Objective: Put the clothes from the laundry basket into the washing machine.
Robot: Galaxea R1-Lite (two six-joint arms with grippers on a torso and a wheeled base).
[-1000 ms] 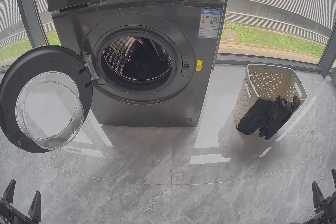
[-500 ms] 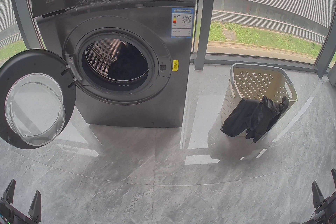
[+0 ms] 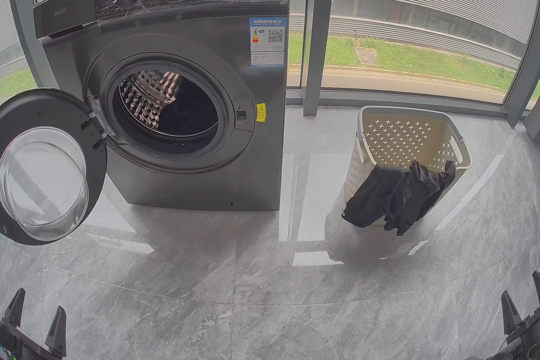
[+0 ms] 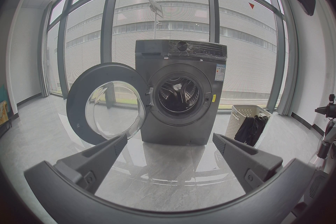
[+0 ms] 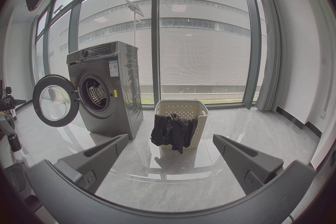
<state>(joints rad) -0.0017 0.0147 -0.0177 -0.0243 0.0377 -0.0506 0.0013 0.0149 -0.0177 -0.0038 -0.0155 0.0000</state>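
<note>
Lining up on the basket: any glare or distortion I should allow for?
Head view: daylight reflects in bright bars on the floor beside the basket; the black clothes stand out clearly against it. Wrist views: fisheye bends the window frames, and the drum looks dim.

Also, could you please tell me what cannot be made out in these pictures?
Laundry basket floor, head view: hidden by its front wall and the draped black clothes; more clothes inside cannot be told.
Washing machine drum rear, every view: too dark.
Washer door, head view: cut by the left edge.
</note>
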